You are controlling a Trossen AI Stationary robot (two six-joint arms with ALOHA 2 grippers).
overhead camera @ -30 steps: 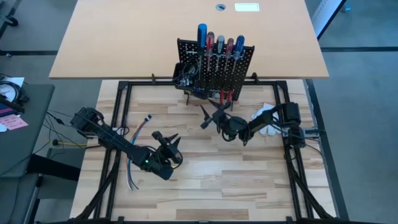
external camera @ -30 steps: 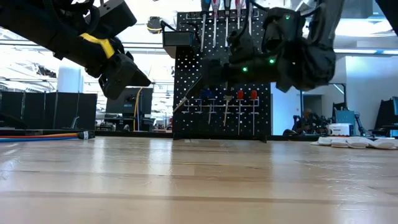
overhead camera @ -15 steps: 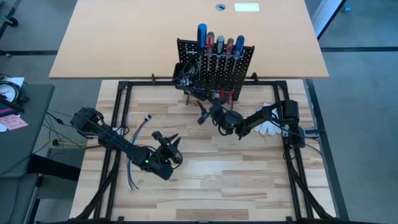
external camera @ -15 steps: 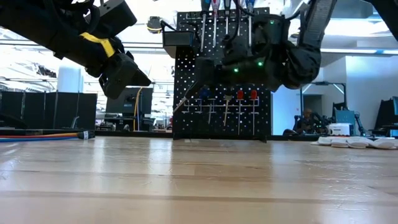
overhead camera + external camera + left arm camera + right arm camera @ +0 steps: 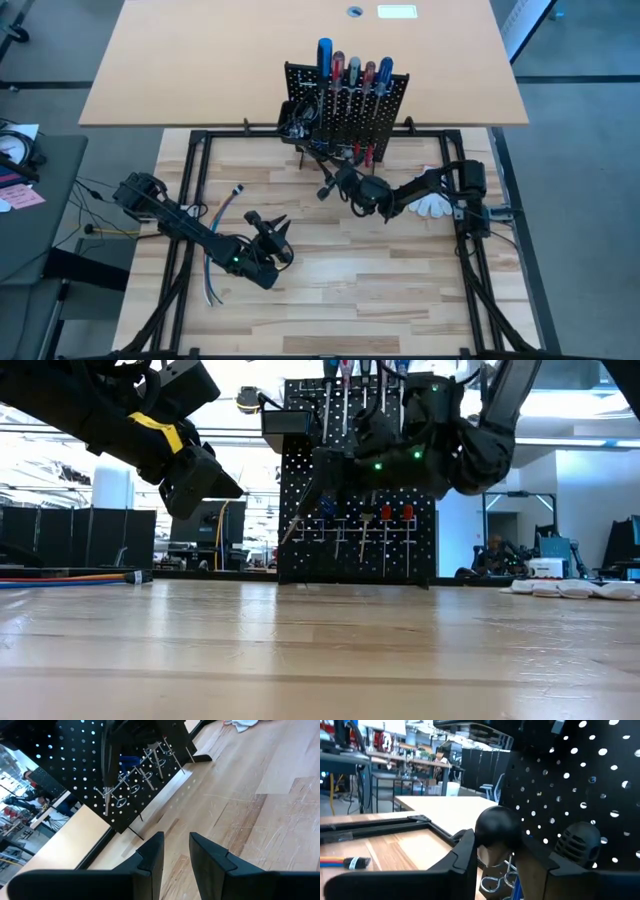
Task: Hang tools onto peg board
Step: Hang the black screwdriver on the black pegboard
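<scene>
The black peg board (image 5: 350, 105) stands upright at the table's far middle. Several screwdrivers (image 5: 326, 55) stand in its top rail, and small red-handled ones (image 5: 397, 513) hang in its lower rings. My right gripper (image 5: 350, 185) is just in front of the board, shut on a black-handled screwdriver (image 5: 326, 187). My left gripper (image 5: 272, 232) hovers over the near-left part of the table. It is open, with nothing between its fingers (image 5: 152, 852). My right gripper pinches the rounded black end of the screwdriver's handle (image 5: 496, 824) between its two fingers (image 5: 465, 852). The fingers come about level from the table's right, pointing at the board. The tool is lifted clear. Its thin shaft (image 5: 300, 518) slants down in front of the board's lower rings.
A black bin (image 5: 295, 120) hangs at the board's left side. A white glove (image 5: 432, 205) lies at the right, by the right arm. Loose cables (image 5: 220, 215) lie at the left. Bare wood stretches across the near half of the table (image 5: 320, 650).
My right gripper has gone toward the table's far edge and a little left, closer to the peg board and slightly up. It has carried the black-handled screwdriver, which stays clear of the table.
</scene>
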